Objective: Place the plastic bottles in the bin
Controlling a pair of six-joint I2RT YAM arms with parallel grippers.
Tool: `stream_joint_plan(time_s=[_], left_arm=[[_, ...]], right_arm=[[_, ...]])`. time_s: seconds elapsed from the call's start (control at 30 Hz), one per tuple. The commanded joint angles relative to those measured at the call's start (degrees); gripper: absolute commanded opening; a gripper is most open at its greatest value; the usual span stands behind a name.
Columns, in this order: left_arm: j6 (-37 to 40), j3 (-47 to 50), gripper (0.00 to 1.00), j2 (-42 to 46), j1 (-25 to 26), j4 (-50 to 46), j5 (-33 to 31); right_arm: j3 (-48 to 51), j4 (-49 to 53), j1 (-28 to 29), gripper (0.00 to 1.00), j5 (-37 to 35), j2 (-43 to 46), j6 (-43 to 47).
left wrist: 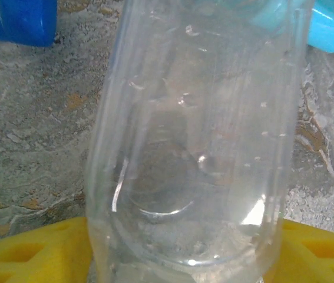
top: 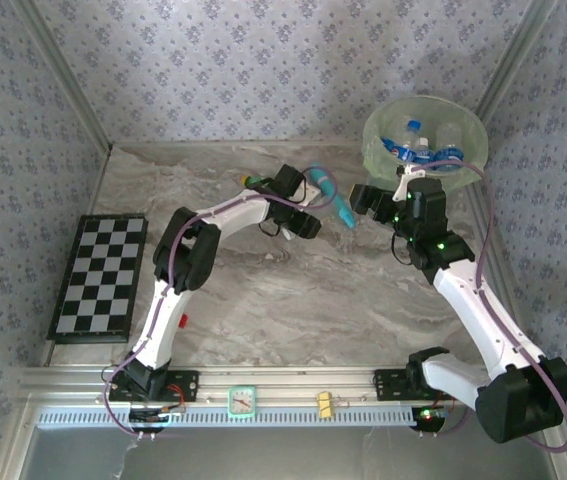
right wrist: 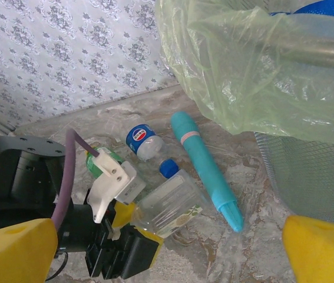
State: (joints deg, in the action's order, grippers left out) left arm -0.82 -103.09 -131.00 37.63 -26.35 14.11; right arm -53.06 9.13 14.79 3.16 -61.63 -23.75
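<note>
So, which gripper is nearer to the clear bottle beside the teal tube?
Left. The left gripper straddles the clear bottle. The right gripper is open and apart from it, on the far side of the teal tube, near the bin.

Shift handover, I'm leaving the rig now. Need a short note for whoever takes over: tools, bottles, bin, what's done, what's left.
Left tool: straddles the clear plastic bottle, which lies on the table; grip not confirmed.
Right tool: open, empty, near the round pale green translucent bin.
Done: several blue-labelled bottles are in the bin.
Left: that clear bottle, plus a blue-labelled clear bottle and a green bottle close by. The slim teal tube is not a bottle; leave it.
</note>
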Motion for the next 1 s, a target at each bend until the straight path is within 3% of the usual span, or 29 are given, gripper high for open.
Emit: stream_joint_plan(time_s=[0.0, 0.3, 0.63, 0.97], left_arm=[[0.85, -2.16, 0.67, -0.91, 0.34, -1.73, -0.32], [-0.04, 0.33, 0.48, 0.68, 0.29, 0.77, 1.01], [-9.36, 16.65, 0.45, 15.05, 0.32, 16.48, 2.03], [-23.50, 36.73, 0.45, 32.19, 0.41, 37.34, 0.83]], right_arm=[[0.48, 0.36, 0.35, 1.00, -0.74, 1.07, 0.11], [0.02, 0.11, 0.38, 1.00, 0.25, 0.63, 0.19], [-2.27, -0.96, 0.40, 1.00, 5.66, -1.30, -0.50], [-4.65, -7.59, 0.36, 1.00, 18.98, -6.43, -4.29]])
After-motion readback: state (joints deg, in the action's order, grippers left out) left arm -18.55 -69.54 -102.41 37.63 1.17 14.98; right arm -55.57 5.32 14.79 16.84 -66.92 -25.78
